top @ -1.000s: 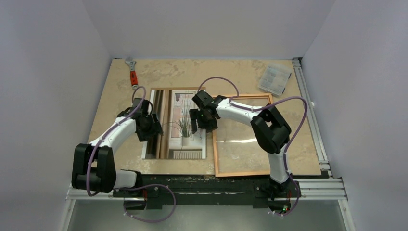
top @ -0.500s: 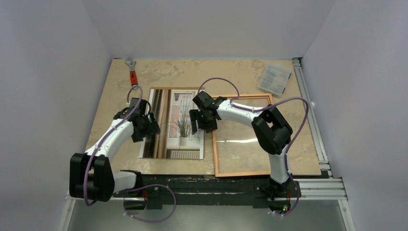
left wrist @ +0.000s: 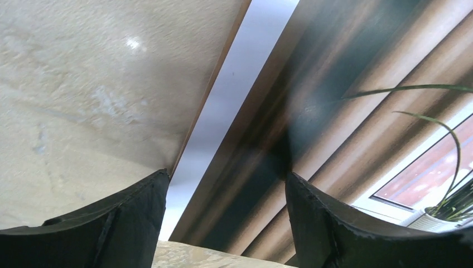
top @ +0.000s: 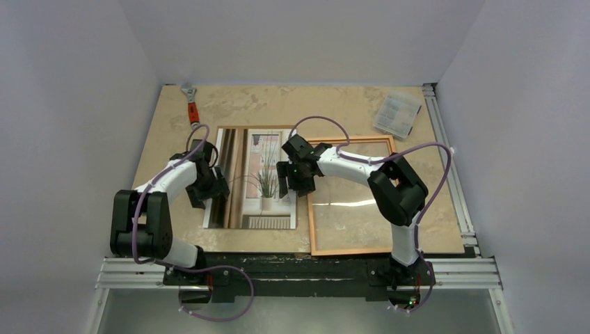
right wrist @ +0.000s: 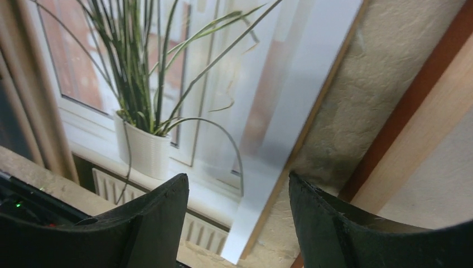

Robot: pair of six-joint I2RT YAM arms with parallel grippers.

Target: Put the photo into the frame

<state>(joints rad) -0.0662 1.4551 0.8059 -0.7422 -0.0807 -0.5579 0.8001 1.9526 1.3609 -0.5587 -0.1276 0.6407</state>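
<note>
**Both grippers set at the photo's edges, grasp not yet made**

We take 12 o'clock as the far edge of the table (top: 278, 104) in the overhead view. The photo (top: 254, 181) lies picture side up, outside the frame (top: 351, 250), which lies just beside it at its 3 o'clock. A thin strip of table shows between the two.

The left gripper (top: 212, 184) stands at the photo's 9 o'clock edge. In its wrist view its fingers (left wrist: 128, 223) are spread, and the white border runs between them without being pinched. The right gripper (top: 292, 182) stands at the 3 o'clock edge. Its fingers (right wrist: 150, 223) are also parted, straddling that edge, with the frame's wooden rail showing close beside them.

We judge this to be the pick-up step: both arms are placed but neither holds anything. Next, both sets of fingers need to get under the thin edges and close on them together. The print then needs an even lift and a carry toward 3 o'clock, squared to the frame's opening before lowering. Neither edge is off the table yet.
</note>
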